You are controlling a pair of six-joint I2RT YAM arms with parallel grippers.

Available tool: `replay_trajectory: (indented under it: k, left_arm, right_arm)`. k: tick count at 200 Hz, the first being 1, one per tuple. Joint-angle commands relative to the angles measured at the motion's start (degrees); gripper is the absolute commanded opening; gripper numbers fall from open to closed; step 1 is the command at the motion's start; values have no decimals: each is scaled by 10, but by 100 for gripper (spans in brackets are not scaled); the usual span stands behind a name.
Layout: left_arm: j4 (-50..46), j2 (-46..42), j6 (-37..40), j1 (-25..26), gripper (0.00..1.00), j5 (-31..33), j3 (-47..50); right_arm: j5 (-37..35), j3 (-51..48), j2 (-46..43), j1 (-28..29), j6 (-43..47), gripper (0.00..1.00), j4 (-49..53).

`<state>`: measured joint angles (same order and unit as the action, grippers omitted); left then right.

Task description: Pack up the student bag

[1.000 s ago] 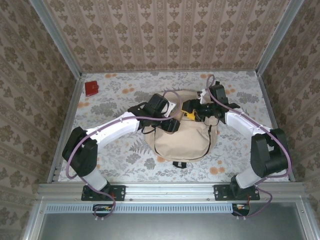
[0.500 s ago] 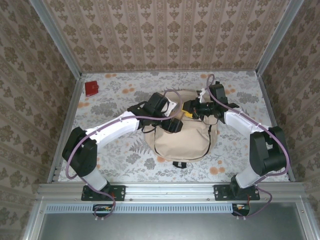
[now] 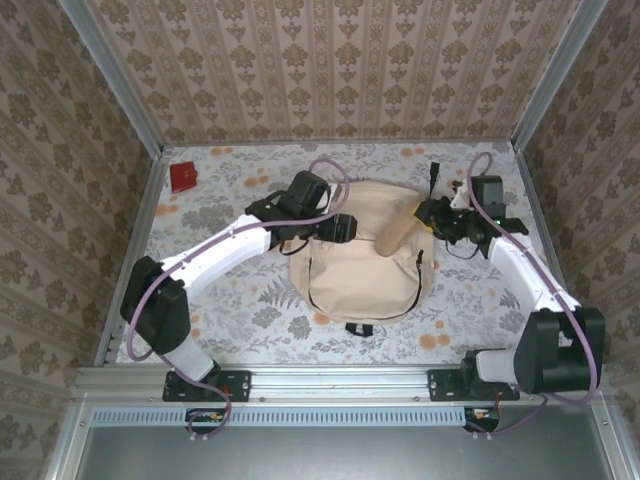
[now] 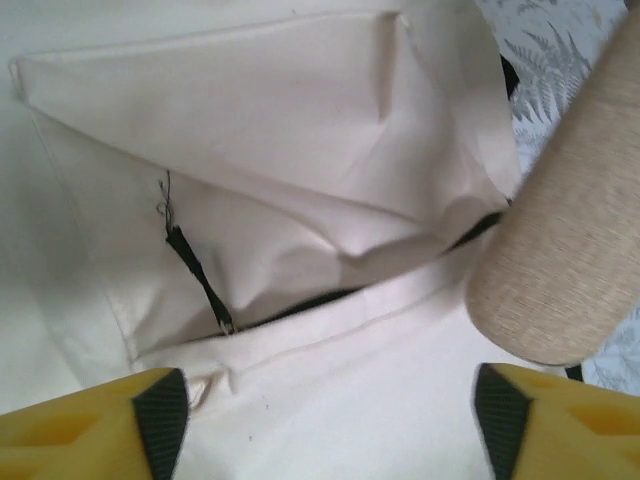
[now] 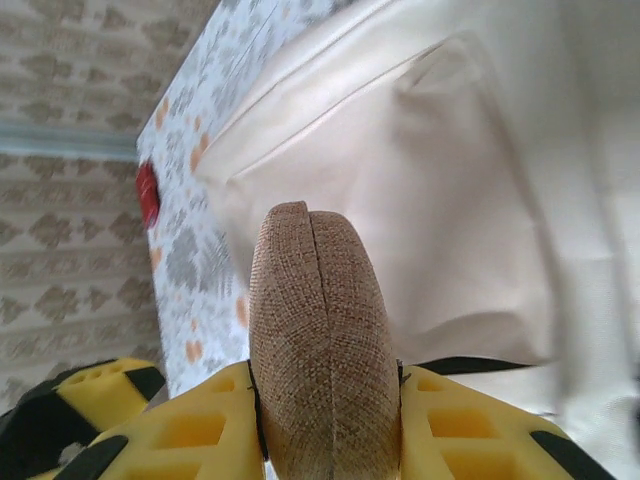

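The right gripper (image 3: 432,213) is clamped on a tan woven pouch (image 3: 397,228), whose free end lies over the student bag (image 3: 360,275) in the middle of the surface (image 3: 240,310). The left gripper (image 3: 338,227) hangs spread and empty above the bag's slit. I'd say the pouch isn't in yet, and a red item (image 3: 183,177) sits well apart.

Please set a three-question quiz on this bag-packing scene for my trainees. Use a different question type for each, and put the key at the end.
1. Fill the gap: the left claw hovers over the student bag with its jaws ____.
2. True or false: the right claw is clamped on a tan woven roll.
3. Where does the small red object lie?
A. inside the bag
B. on the table, at its far left corner
C. in the left claw

Key: 1 open; 2 true; 3 B.
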<state>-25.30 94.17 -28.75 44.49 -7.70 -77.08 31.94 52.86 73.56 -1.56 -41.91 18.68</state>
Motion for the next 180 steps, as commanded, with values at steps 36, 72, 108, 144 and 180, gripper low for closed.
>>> replay_trajectory:
  k: [36, 72, 108, 144, 180]
  left_arm:
    - [-26, 106, -182, -4, 55, 32, -85]
    - [2, 165, -229, -4, 46, 3, -120]
    - [-2, 212, -260, -10, 45, -6, -153]
    - [14, 233, -297, -26, 45, -34, -160]
    - [23, 240, -303, -30, 33, -51, -164]
  right_arm:
    - [-51, -38, -71, -21, 27, 25, 55]
    - [-45, -52, -82, -21, 22, 25, 52]
    - [-36, -56, -86, -21, 20, 25, 52]
    - [-34, -66, -95, -21, 9, 25, 44]
    - [-38, -71, -98, -21, 4, 24, 42]
